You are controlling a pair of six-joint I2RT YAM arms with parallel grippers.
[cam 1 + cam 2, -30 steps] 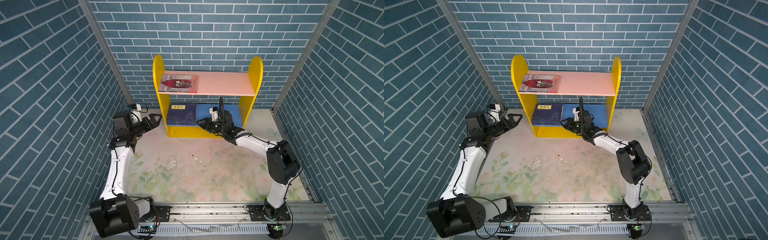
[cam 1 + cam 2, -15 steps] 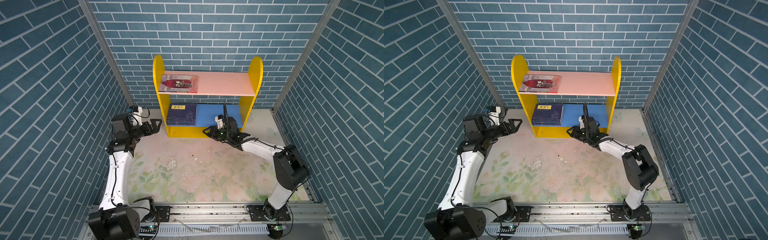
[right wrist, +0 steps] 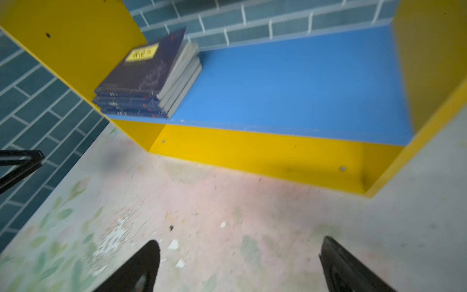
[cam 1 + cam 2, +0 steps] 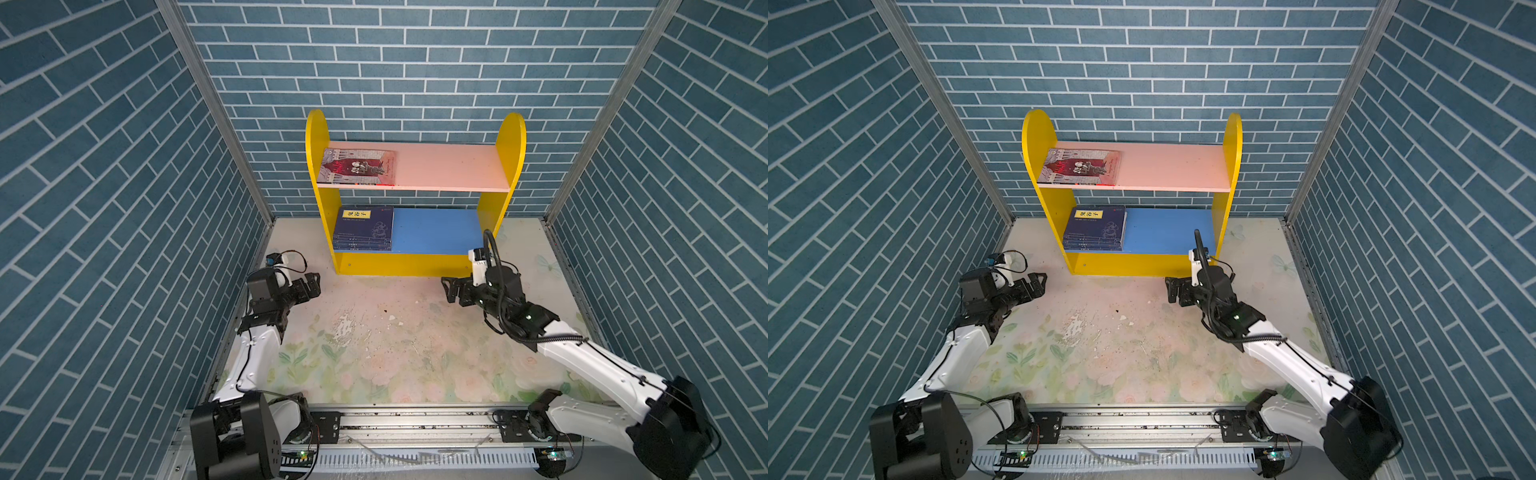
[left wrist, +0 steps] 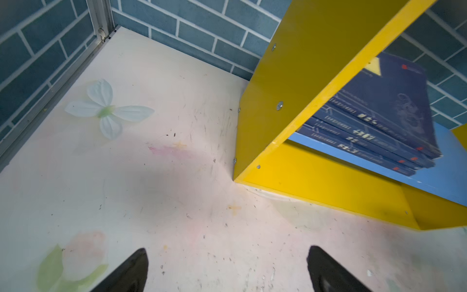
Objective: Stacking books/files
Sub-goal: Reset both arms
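Top views both: navy paperback stack [image 4: 363, 228] on blue shelf [image 4: 436, 230], frame centre — red-cover book [image 4: 359, 167] above, unstacked; left gripper [image 4: 314, 286], right gripper [image 4: 448, 291] agape, empty.

Premises present as a robot test booth, not a lived-in room: the three walls [image 4: 415, 62] carry printed blue brick sheeting, joined at the corners by bare aluminium posts [image 4: 216, 104], and the floor [image 4: 395, 357] is a scuffed, flower-printed sheet. Two white-and-black robot arms, a left arm [image 4: 253, 357] and a right arm [image 4: 594, 365], are fixed to a metal rail [image 4: 415, 422] with exposed wiring along the front edge. Furnishing noted: a small yellow shelf unit [image 4: 514, 141] against the back wall, with books [image 4: 363, 228] lying flat on it.
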